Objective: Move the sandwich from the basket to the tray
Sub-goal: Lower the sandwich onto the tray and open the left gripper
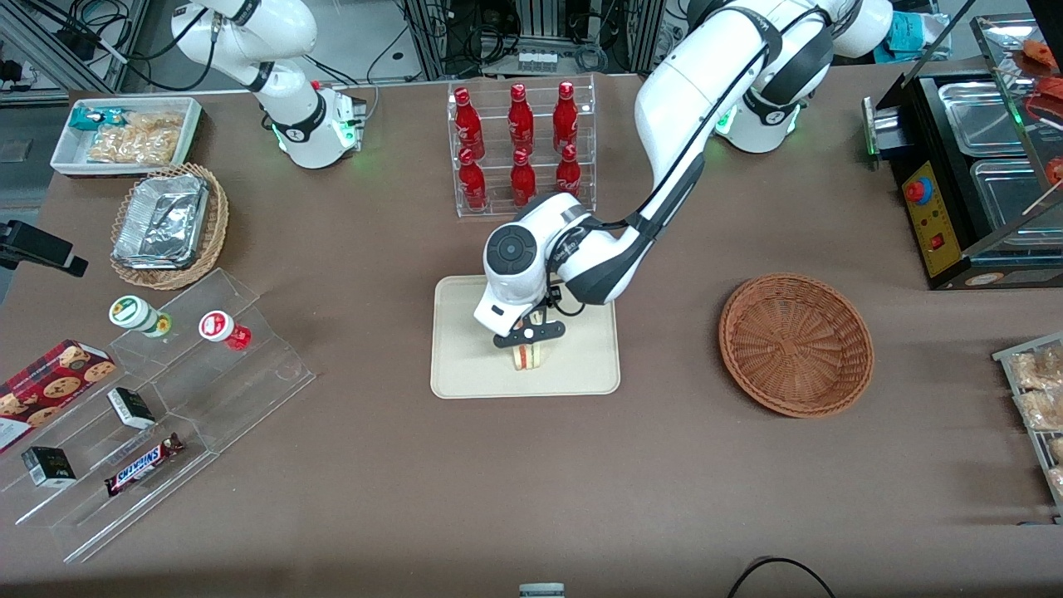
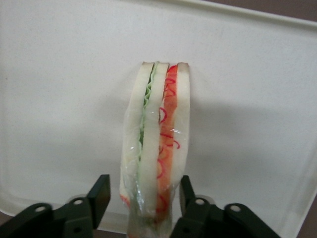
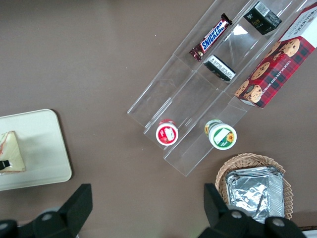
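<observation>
The sandwich stands on its edge on the cream tray, near the middle. Its white bread and its red and green filling face the wrist camera, sandwich, with the tray beneath it. My left gripper hangs right above the sandwich, gripper open. One finger stands clear of the wrap and the other finger lies close against it. The reddish-brown basket sits empty toward the working arm's end of the table. The right wrist view also catches the sandwich on the tray.
A clear rack of red bottles stands farther from the front camera than the tray. Toward the parked arm's end are a stepped acrylic shelf with snacks, a lighter wicker basket with foil containers and a white bin. A black appliance stands past the basket.
</observation>
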Motion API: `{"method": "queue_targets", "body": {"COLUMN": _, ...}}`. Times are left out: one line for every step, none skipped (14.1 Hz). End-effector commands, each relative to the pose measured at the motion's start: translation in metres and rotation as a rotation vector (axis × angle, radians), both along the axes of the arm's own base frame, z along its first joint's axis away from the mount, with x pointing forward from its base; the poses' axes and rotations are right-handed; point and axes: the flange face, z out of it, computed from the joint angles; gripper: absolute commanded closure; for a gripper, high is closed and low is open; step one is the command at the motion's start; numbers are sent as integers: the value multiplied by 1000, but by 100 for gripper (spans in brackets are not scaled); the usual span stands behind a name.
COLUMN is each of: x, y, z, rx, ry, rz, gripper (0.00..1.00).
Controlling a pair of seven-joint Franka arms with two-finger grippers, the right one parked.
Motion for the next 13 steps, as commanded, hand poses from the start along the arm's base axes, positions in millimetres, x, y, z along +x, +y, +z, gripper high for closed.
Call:
{"method": "queue_targets", "body": {"x": 2, "y": 4, "z": 53, "rx": 24, "ry": -44, "rz": 23, "gripper": 0}}
{"method": "queue_targets", "body": {"x": 4, "y": 12, "z": 75, "rx": 37, "ry": -39, "rz": 32, "gripper": 0}}
{"method": "queue_targets", "body": {"x": 2, "y": 16, "z": 101, "rx": 37, "ry": -43, "rz": 41, "gripper": 0}}
{"method": "queue_targets", "body": {"x": -2, "y": 25, "z": 120, "rx": 51, "ry": -57, "rz": 20, "gripper": 0}}
{"method": "queue_targets", "body": {"x": 1, "y": 43, "z": 136, "rx": 68, "ry": -59, "rz": 33, "gripper": 0}}
{"method": "queue_targets", "body": {"x": 5, "y": 62, "z": 144, "rx": 94, "ry": -43, "rz": 64, "gripper": 0}}
{"method": "queue_targets", "body": {"x": 6, "y": 79, "z": 149, "rx": 124, "ry": -18, "rz": 70, "gripper": 0}}
{"method": "queue_targets", "body": {"x": 12, "y": 100, "z": 150, "rx": 143, "ry": -4, "rz": 94, "gripper": 0}}
{"method": "queue_targets", "body": {"x": 16, "y": 112, "z": 149, "rx": 150, "ry": 1, "rz": 111, "gripper": 0}}
{"method": "queue_targets", "body": {"x": 23, "y": 128, "z": 150, "rx": 155, "ry": 5, "rz": 134, "gripper": 0}}
{"method": "queue_targets", "body": {"x": 30, "y": 144, "z": 153, "rx": 156, "ry": 9, "rz": 138, "gripper": 0}}
{"method": "queue_targets", "body": {"x": 30, "y": 158, "z": 155, "rx": 158, "ry": 17, "rz": 101, "gripper": 0}}
{"method": "queue_targets", "body": {"x": 31, "y": 176, "z": 159, "rx": 157, "ry": 25, "rz": 76, "gripper": 0}}
